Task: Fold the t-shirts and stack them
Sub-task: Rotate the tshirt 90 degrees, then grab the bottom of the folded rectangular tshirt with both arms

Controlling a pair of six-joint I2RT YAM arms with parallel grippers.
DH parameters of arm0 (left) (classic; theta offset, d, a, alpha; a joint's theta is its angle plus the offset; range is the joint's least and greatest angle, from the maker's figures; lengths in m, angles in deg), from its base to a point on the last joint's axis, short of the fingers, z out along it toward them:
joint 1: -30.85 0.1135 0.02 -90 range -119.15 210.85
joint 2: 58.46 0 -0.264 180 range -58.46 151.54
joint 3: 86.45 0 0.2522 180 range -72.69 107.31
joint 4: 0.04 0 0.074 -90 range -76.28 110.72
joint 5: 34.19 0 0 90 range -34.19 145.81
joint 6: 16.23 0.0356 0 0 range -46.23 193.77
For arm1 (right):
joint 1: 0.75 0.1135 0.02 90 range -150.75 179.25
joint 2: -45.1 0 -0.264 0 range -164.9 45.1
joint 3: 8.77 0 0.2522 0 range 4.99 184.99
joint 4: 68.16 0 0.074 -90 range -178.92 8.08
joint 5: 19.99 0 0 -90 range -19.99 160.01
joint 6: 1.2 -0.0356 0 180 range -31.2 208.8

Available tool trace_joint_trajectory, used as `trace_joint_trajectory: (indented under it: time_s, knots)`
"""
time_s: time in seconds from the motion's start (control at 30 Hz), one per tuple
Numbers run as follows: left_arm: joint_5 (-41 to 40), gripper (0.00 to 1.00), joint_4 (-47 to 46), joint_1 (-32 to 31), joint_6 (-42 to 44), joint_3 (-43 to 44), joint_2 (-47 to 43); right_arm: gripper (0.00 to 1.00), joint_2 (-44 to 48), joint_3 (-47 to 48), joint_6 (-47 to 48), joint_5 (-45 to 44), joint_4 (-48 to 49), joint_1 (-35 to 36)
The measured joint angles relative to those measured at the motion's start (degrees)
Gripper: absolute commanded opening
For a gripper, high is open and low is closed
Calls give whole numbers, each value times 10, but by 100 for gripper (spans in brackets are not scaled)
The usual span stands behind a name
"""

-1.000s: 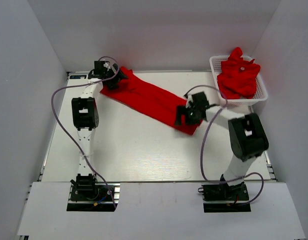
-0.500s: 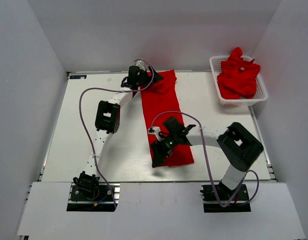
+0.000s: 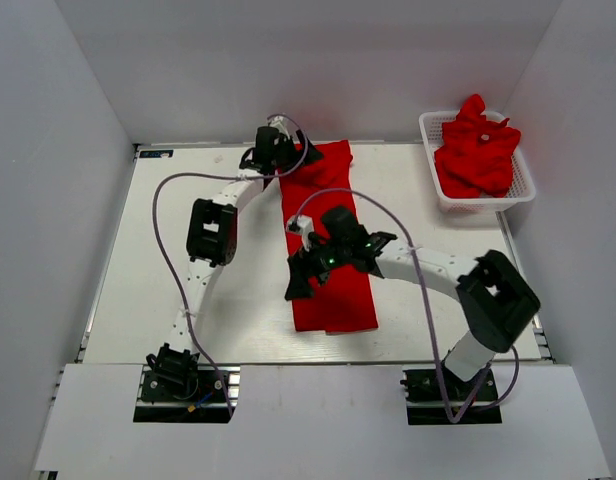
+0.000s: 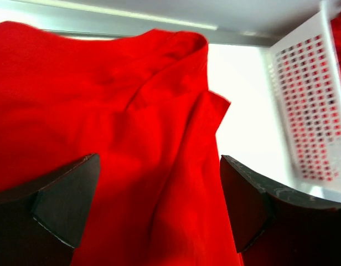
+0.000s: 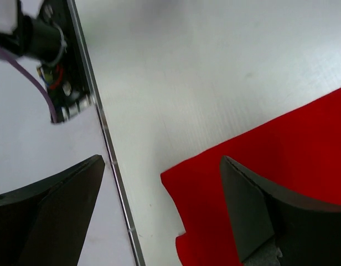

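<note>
Down the middle of the bench [image 3: 138,250] lies one red t-shirt [image 3: 338,305], drawn out as a long strip from the far edge toward the near one. It is flat at its near end and rumpled at the far end, where a sleeve sits doubled over. The other t-shirts [image 3: 478,150] are heaped in the white basket [image 3: 523,195] at the far right corner, well apart.

The left hand [image 3: 273,150] hangs over the rumpled far end, fingers spread, nothing between them. The right hand [image 3: 300,280] is likewise released, poised at the strip's left edge, partly over cloth and partly over bare bench.

The risk I see is a bad bite. If the left hand closes on those bunched layers, it may catch only the top one and pull the fold apart. The right hand, so near the edge, could nip a mere corner and drag the strip askew. Its cable [image 3: 333,190] also loops above the cloth and might snag.
</note>
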Motion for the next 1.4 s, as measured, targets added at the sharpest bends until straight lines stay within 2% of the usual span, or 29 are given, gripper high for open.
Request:
trace_joint_trajectory:
  time_s: [0.1,0.23,0.3,0.5,0.63,0.73,0.87,1.0,1.07,1.23,1.3,1.33,1.4]
  knots:
    - [-16,99,71,2,44,-39,-63,90,60,4,-37,-52,-2,-5]
    - [-71,99,179,3,89,-152,-226,90,137,-19,-104,-147,-14,-19]
    - [-102,99,208,3,103,-237,-336,90,174,-56,-140,-188,-28,-30]
    - [-179,99,217,0,94,-597,-728,90,235,-172,-228,-288,-105,-71]
    - [-180,99,221,-28,59,-784,-868,90,292,-234,-266,-319,-153,-96]
    - [-162,99,249,-68,42,-879,-880,90,333,-259,-280,-327,-186,-107]
    - [-125,99,277,-127,36,-936,-844,90,338,-264,-285,-332,-211,-120]
    - [-101,96,285,-209,33,-944,-812,90,329,-272,-288,-321,-221,-129]
    - [-95,89,285,-239,33,-943,-801,90,328,-283,-290,-314,-221,-131]
    - [-90,77,281,-266,33,-943,-777,82,329,-297,-292,-292,-212,-134]
    - [-88,75,276,-274,33,-943,-768,77,329,-302,-294,-279,-199,-135]
    - [-88,70,273,-278,33,-943,-763,75,329,-305,-294,-271,-191,-136]
    - [-85,70,267,-285,29,-942,-752,71,324,-308,-294,-258,-181,-136]
